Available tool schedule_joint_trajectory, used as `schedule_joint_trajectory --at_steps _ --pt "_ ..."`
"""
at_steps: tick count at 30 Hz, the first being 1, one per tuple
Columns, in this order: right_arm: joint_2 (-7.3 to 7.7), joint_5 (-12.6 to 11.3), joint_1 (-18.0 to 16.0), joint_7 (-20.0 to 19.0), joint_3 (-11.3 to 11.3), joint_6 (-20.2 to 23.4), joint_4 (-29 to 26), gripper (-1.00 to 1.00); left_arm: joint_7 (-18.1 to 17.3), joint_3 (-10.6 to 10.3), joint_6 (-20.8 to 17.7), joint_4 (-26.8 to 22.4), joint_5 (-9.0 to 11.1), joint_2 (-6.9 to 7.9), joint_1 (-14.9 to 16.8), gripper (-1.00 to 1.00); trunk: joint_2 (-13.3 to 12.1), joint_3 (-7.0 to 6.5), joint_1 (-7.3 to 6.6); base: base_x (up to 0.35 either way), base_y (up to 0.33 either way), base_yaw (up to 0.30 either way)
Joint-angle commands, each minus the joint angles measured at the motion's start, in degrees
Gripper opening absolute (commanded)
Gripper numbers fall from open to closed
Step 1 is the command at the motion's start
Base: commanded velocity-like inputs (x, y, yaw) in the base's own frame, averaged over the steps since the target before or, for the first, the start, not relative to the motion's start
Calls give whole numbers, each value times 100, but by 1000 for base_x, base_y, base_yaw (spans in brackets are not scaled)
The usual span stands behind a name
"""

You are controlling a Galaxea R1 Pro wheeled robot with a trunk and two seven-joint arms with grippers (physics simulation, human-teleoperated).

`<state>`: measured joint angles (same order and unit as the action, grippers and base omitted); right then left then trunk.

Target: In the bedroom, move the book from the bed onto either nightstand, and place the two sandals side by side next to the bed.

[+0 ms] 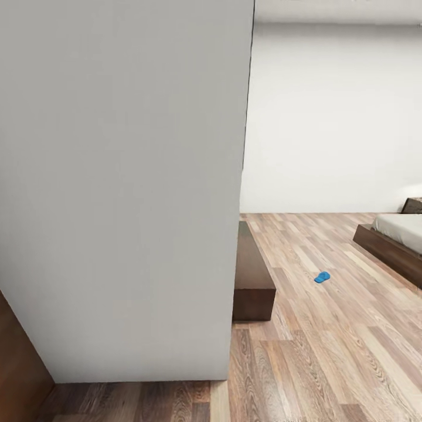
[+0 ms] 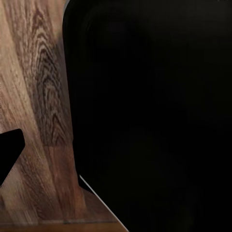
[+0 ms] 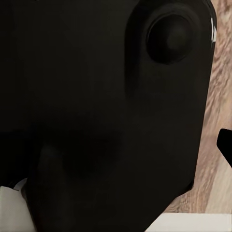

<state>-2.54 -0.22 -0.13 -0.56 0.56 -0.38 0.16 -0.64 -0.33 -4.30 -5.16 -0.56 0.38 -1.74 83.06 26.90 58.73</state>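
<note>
Tool state on either arm: could not tell, both wrist views dark. One bright blue flip-flop sandal [image 1: 322, 277] lay on plank floor [image 1: 328, 351], apart from grey-covered low bed [image 1: 398, 237]; nothing placed yet.

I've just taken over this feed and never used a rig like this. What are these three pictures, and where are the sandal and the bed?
This is a simulated wheeled robot with two arms. The big picture comes from its head camera, looking forward and down. A grey wall blocks the left side. Past it lies the wood floor of the bedroom, with one blue sandal lying in the open and the corner of the bed at the right edge. A low dark cabinet stands against the wall's end. The two small pictures come from cameras on the arms, near the grippers. They show mostly the robot's own dark body over the floor. I cannot tell whether either gripper is open, and nothing appears held.
</note>
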Motion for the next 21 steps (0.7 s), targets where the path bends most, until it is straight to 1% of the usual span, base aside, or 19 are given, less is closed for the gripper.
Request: schedule_joint_trajectory --at_steps 1,21 --pt "0 -3 0 -6 6 -4 2 100 -7 -3 -45 -28 -6 0 -9 100 2 3 0 0 0 -212" --pt "0 -4 -1 -6 14 -1 2 100 -7 6 -53 -28 -6 5 -9 100 2 3 0 0 0 -212"
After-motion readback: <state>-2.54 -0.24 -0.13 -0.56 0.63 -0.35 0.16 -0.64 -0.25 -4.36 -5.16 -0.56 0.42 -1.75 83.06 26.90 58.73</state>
